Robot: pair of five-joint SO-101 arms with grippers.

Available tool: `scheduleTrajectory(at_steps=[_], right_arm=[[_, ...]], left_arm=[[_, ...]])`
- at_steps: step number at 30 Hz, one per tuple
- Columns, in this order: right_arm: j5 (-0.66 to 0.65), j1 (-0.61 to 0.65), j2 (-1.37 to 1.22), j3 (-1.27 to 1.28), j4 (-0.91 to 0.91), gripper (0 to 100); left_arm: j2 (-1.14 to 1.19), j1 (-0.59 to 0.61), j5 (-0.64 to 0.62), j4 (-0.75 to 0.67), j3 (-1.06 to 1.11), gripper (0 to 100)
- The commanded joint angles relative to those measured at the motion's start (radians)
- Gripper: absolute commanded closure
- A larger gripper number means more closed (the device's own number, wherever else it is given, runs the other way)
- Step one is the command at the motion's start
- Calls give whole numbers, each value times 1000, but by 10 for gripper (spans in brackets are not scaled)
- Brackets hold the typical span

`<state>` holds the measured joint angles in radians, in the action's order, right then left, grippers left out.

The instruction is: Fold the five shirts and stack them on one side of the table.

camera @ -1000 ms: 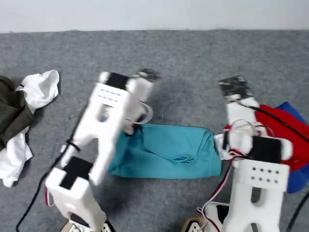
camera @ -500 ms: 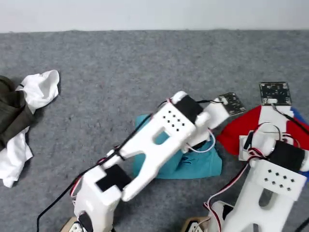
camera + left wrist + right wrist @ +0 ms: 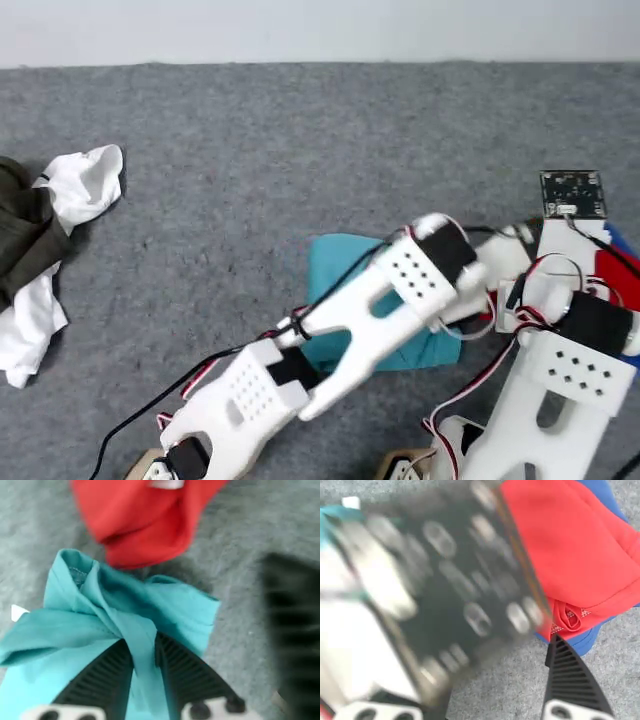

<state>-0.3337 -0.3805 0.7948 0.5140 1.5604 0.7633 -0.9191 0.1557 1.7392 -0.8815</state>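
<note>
The left tool [image 3: 143, 644] pinched the teal shirt [image 3: 175, 611] near the red shirt [image 3: 145, 525] at 4 o'clock. The white shirt [image 3: 85, 185] and dark shirt [image 3: 25, 235], at 9 o'clock, looked unfolded.

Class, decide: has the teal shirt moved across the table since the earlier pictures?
No. The teal shirt's left end was folded over to the right, toward the red shirt.

Grey felt-like table top [image 3: 300, 140]. At one side edge, a crumpled white shirt [image 3: 85, 180] lies touching a dark olive shirt [image 3: 25, 235]. Near the front middle lies a teal shirt [image 3: 335, 265], bunched. Just beside it at the opposite side, a red shirt [image 3: 570, 555] lies on a blue shirt [image 3: 580, 640].
</note>
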Motion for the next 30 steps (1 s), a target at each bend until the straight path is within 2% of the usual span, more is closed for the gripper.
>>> scheduleTrajectory(at_steps=[1, 5, 10, 22, 27, 30], right_arm=[[8, -7, 18, -32, 5, 738], [8, -7, 18, -32, 5, 738], [8, -7, 18, -32, 5, 738], [8, -5, 10, -32, 4, 738], [8, 4, 10, 6, -22, 738], [8, 81, 8, 81, -59, 737]], left_arm=[[0, -29, -6, 12, -45, 986], [2, -6, -6, 15, -47, 976], [-32, 38, 2, 15, -44, 838], [-282, 321, 2, 15, 27, 837], [-304, 308, 5, 15, 99, 837], [-296, 354, 3, 15, 111, 837]])
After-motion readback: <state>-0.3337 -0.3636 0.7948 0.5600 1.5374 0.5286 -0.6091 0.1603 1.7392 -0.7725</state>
